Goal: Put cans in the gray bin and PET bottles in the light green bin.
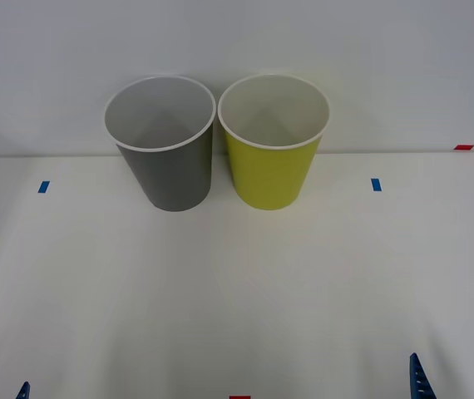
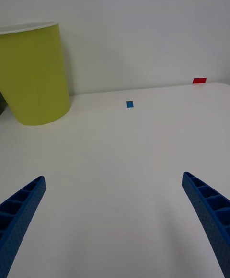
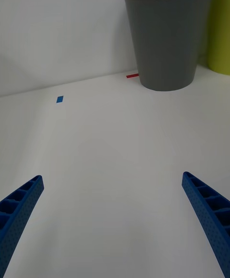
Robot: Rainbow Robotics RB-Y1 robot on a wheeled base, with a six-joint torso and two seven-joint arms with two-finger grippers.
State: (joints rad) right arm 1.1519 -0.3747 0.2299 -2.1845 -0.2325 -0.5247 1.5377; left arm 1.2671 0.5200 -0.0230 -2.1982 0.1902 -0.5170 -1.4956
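Observation:
The gray bin [image 1: 170, 170] stands upright at the back of the white table, touching the light green bin [image 1: 274, 166] on its right. Both have white rims and pale insides, and nothing shows in the parts I can see into. The cans and PET bottles are out of view. My left gripper [image 3: 112, 216] hovers open over bare table at the near left, well short of the gray bin [image 3: 167, 38]. My right gripper [image 2: 112, 216] hangs open at the near right, with the light green bin [image 2: 33, 74] far ahead. Neither holds anything.
Blue tape marks [image 1: 43, 186] [image 1: 376, 184] lie left and right of the bins. Red tape sits at the far right edge [image 1: 464, 147] and at the front edge [image 1: 239, 397]. A white wall rises right behind the bins.

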